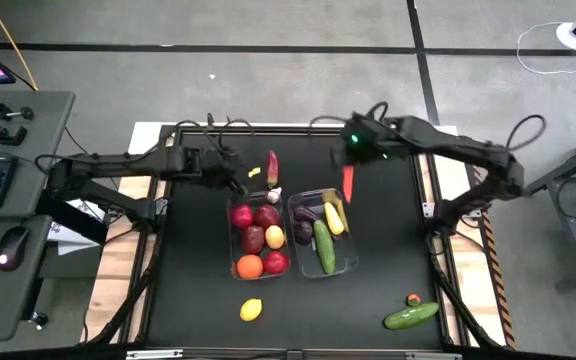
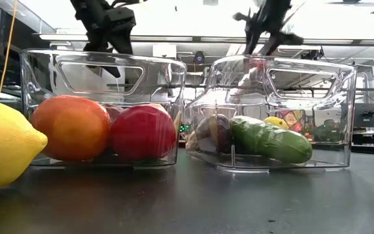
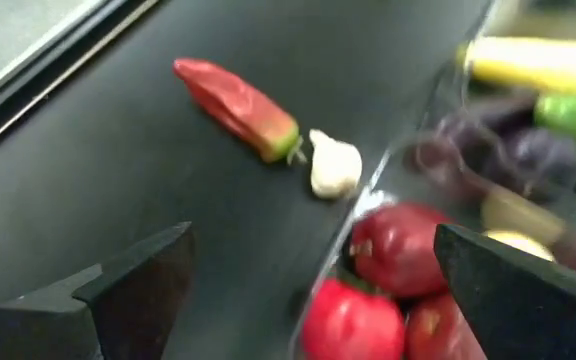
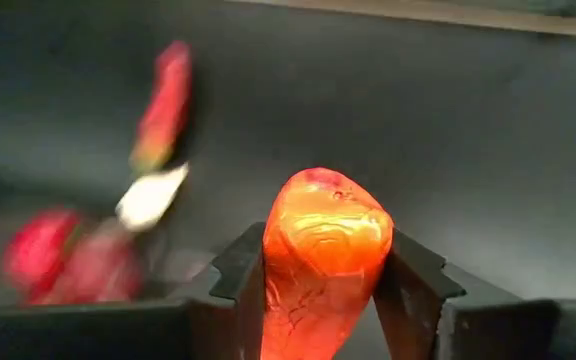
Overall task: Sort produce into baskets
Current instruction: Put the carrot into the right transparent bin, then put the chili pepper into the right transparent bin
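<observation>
Two clear bins stand side by side mid-table. The left bin (image 1: 236, 238) holds red apples, an orange (image 2: 71, 127) and a lemon. The right bin (image 1: 353, 240) holds an eggplant, a cucumber (image 2: 271, 139) and yellow pieces. My right gripper (image 1: 348, 168) is shut on an orange-red chili (image 4: 323, 250), above the table just beyond the right bin's far rim. My left gripper (image 1: 234, 183) is open and empty above the left bin's far left corner; its fingers (image 3: 148, 275) stand wide apart. A red chili (image 3: 236, 106) and a white garlic (image 3: 333, 165) lie on the table beyond the left bin. My right gripper pinches the orange-red chili by its two sides (image 4: 268, 275) between the two fingers. One end of the chili (image 4: 328, 195) sticks out past the fingertips. The chili is lifted clear of the table (image 1: 348, 185).
A lemon (image 1: 251, 310) lies near the front edge, close to the low camera (image 2: 2, 143). A cucumber (image 1: 411, 316) and a small orange piece (image 1: 413, 298) lie at the near right. A small yellow spot is on my left arm. A desk with a keyboard stands at the left.
</observation>
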